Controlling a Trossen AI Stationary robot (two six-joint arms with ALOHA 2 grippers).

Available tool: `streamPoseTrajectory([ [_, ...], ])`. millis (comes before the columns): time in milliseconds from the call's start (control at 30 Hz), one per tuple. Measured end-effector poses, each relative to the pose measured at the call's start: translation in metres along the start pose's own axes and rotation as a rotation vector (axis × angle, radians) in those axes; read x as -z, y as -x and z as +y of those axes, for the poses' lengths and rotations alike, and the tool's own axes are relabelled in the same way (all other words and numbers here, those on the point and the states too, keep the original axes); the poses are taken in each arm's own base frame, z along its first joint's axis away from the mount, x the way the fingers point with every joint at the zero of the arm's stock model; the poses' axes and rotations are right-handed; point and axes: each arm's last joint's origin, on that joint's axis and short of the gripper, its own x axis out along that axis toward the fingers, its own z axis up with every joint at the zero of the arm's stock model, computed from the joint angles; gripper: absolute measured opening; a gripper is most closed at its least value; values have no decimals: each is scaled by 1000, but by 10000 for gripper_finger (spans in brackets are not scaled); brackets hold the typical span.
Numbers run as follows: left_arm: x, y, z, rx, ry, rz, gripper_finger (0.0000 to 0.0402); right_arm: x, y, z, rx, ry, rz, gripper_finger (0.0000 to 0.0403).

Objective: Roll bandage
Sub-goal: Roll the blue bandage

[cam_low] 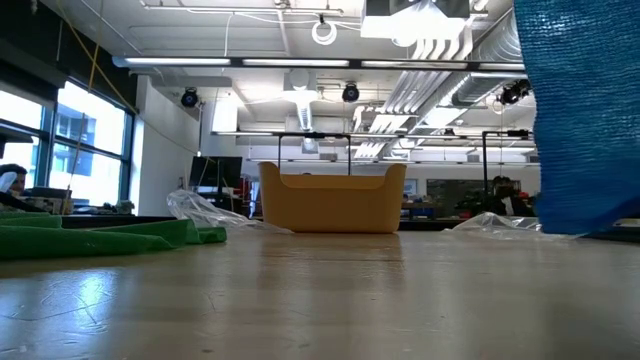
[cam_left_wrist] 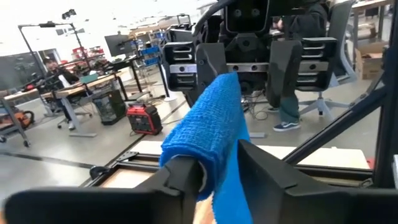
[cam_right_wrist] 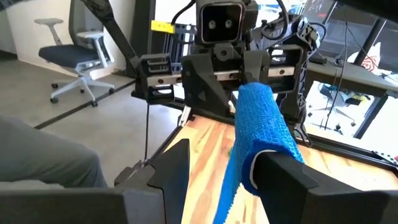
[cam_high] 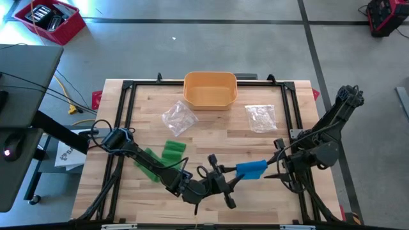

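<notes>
Between my two grippers the blue bandage [cam_high: 250, 169] spans the gap above the front of the table [cam_high: 211, 137], blocking passage there. To the left, green bandages [cam_high: 167, 153] lie near my left arm [cam_high: 140, 156]. Two plastic bags [cam_high: 177, 118] [cam_high: 261, 117] sit mid-table, with open wood between them. The orange bin [cam_high: 209, 89] blocks the back edge centre. I see bare wood at the back corners and front right.

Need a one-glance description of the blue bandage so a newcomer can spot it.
Start from the orange bin at the table's far edge and come straight toward the near edge. Between the left pincer and the right pincer hangs the blue bandage, the only blue item; the green bandages lie flat.
</notes>
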Motion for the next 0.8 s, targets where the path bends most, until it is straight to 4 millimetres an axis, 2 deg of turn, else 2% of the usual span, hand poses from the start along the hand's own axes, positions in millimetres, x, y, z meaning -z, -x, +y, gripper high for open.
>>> streamPoseTrajectory([
  [167,-1,1,-1,25,-17,-8,15,1,0,0,12,-2,10,161],
  [600,-4,14,-7,-19,-29,0,10,7,20,4,-28,-3,72,161],
  [800,-7,20,-7,-51,-30,10,11,16,22,12,-71,-84,147,161],
])
